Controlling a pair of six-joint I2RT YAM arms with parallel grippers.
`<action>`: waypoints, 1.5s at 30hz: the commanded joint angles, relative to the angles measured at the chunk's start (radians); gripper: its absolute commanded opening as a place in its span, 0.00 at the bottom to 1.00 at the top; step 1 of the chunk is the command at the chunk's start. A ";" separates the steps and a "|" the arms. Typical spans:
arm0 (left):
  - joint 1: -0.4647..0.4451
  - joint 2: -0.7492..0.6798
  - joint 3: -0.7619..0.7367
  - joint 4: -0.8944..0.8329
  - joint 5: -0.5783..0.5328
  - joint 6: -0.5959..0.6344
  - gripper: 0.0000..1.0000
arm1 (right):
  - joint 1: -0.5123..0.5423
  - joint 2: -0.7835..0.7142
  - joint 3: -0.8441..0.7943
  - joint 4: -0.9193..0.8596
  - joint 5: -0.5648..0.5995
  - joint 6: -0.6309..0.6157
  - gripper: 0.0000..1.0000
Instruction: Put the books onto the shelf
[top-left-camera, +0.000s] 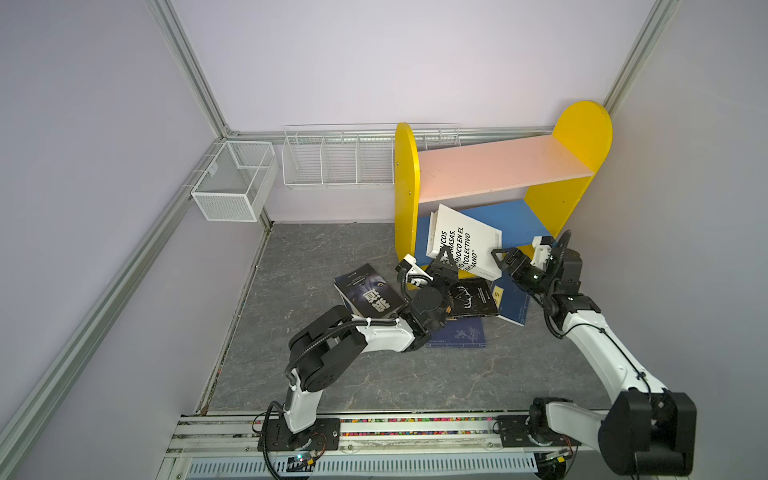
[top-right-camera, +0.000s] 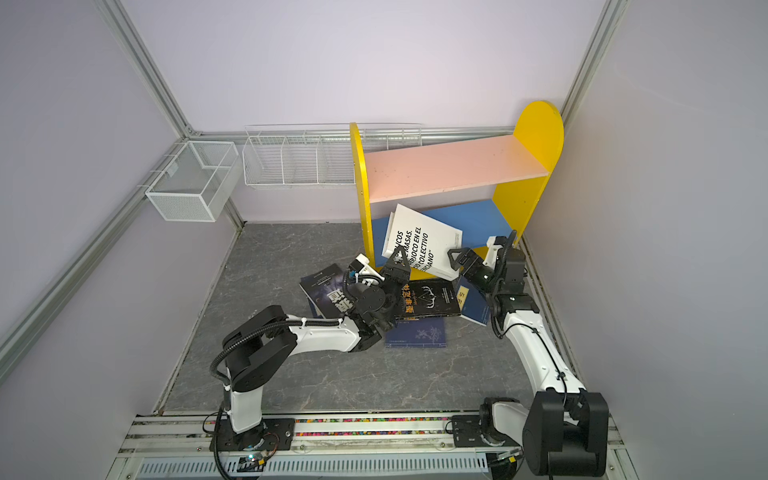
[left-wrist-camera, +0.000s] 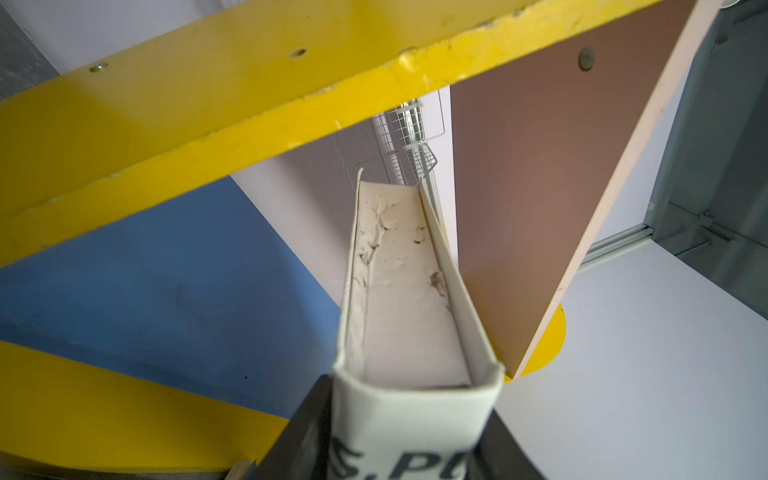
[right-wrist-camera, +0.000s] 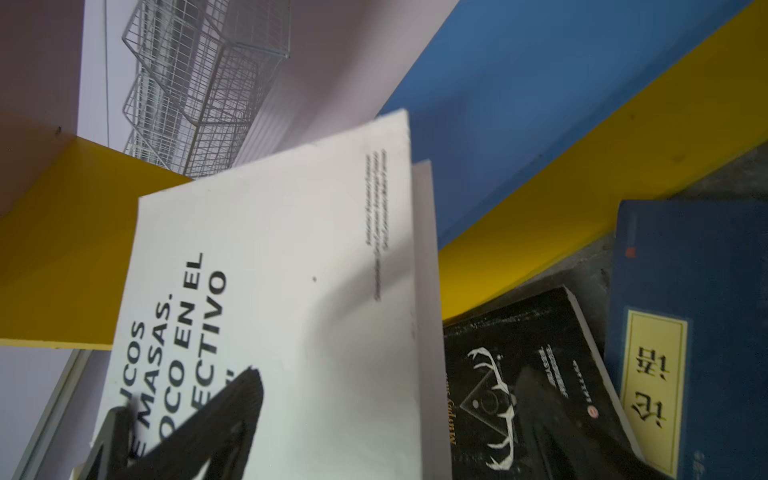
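White book: the large white book (top-left-camera: 465, 241) with bold black lettering is tilting cover-up. Its far corner is poking into the lower tier of the shelf (top-left-camera: 405, 187), and its near end is riding clear of the desk (top-left-camera: 332, 374).
Shelf: it is standing at the back right on yellow round-topped sides. Its blue lower board (top-left-camera: 519, 224) is lying beneath the book's far end, and its pink upper board (top-left-camera: 498, 166) is carrying nothing.
Left gripper: the left gripper (top-left-camera: 446, 255) is taking the book at the near end of its spine. In the wrist view its fingers (left-wrist-camera: 307, 424) are pressing against both covers, apparently pinching the book.
Right gripper: the right gripper (top-left-camera: 500, 262) is hovering at the book's free long edge with its fingers (right-wrist-camera: 187, 424) spread wide, holding nothing.
Handling: the book is looking thick, fairly heavy and stiff, with smooth covers that may be prone to slipping. A hold near the spine looks firmest, with support at the free edge.
Other books: a black antler-cover book (top-left-camera: 473, 299), a dark book with white characters (top-left-camera: 368, 293), a navy book with a yellow label (top-left-camera: 513, 301) and a thin navy book (top-left-camera: 457, 334) are lying flat on the desk in front of the shelf.
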 joint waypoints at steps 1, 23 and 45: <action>0.005 0.040 0.057 0.029 -0.072 -0.032 0.47 | -0.003 0.065 0.078 0.138 -0.071 -0.022 0.91; 0.059 0.102 0.139 -0.048 -0.114 -0.019 0.40 | -0.033 -0.021 0.146 -0.348 0.003 -0.093 0.95; 0.070 0.095 0.130 -0.052 -0.087 -0.031 0.41 | 0.034 0.053 -0.033 -0.040 -0.185 0.190 0.88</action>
